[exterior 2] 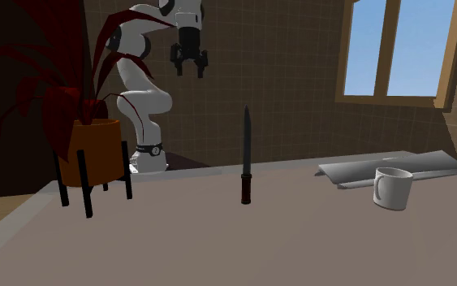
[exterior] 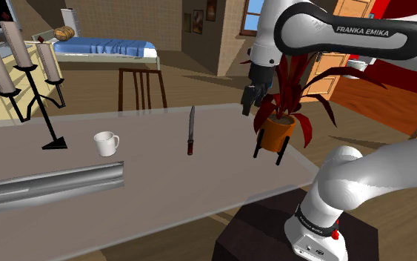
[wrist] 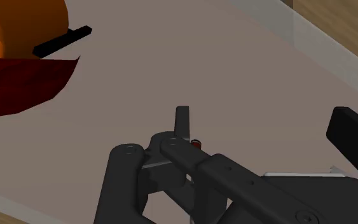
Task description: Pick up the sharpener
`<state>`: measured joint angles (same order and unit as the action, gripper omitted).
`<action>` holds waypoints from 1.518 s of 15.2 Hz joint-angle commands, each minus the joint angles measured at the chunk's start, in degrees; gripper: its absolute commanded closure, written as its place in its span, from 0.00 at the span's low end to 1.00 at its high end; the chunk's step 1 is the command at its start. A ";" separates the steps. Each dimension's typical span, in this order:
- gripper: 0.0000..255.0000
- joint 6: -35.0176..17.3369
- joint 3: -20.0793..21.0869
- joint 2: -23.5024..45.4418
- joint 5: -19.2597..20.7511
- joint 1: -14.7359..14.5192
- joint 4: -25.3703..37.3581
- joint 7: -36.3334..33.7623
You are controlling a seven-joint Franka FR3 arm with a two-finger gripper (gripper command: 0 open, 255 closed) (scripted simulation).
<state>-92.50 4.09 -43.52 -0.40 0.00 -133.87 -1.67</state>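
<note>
Now | hand (exterior 2: 189, 70) raised over table (exterior: 162, 194), pointing down, jaws apart | sharpener (exterior: 191, 130) on table, well apart

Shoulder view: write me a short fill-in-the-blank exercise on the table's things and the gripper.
1. The sharpener stands on the table between the potted plant and the white ____.
2. The plant's pot is ____ in colour.
3. The candle holder carries ____ candles.
4. The gripper hangs above the table, holding ____.
Missing words: mug; orange; three; nothing.
</note>
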 commanded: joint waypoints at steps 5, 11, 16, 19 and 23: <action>0.00 -9.19 4.01 3.88 -0.02 1.56 -3.41 -7.52; 0.00 -22.30 10.03 13.00 2.16 4.92 -5.15 -19.69; 0.00 -31.53 15.03 22.93 7.23 9.00 -3.46 -31.47; 0.00 -35.72 17.71 29.62 12.28 11.72 -1.09 -39.65; 0.00 -39.11 20.07 39.16 21.28 14.60 3.64 -51.68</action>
<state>-130.98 23.69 -6.85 18.38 13.90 -131.74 -50.07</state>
